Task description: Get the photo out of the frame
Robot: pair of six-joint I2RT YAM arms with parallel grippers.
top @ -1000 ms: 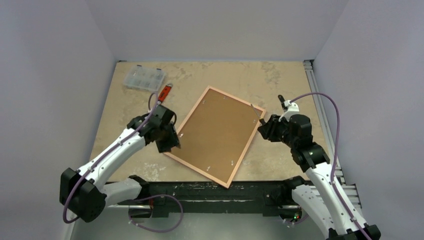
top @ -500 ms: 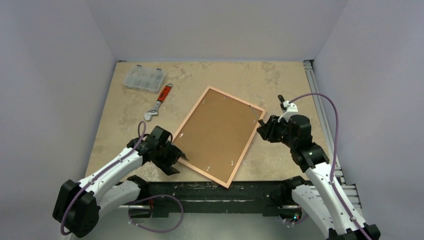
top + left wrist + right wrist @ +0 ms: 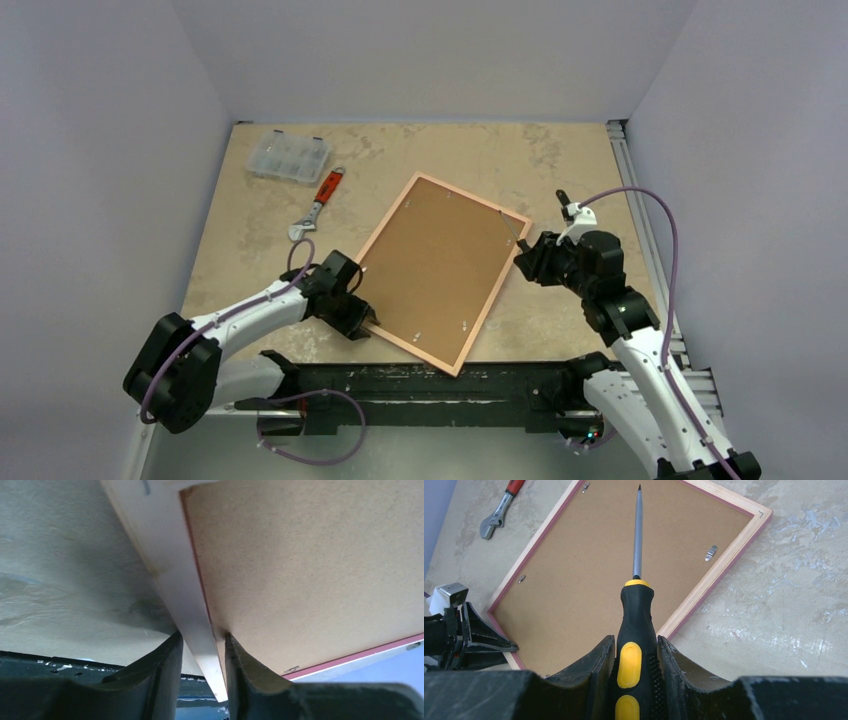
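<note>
Frame back-up on mottled beige tabletop, grey walls around

Mottled beige table; flat on it, brown back up, the frame, near left rim pinched between the fingers of the left gripper, far right edge just beside the right gripper clamped on a screwdriver; beyond the left gripper, well apart, a red-handled wrench; farther off again, a clear compartment box.

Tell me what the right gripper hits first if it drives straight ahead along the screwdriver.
Probably the brown back of the frame: the screwdriver in the right gripper points across it, tip toward its far edge. Tip height above it is unclear.
</note>
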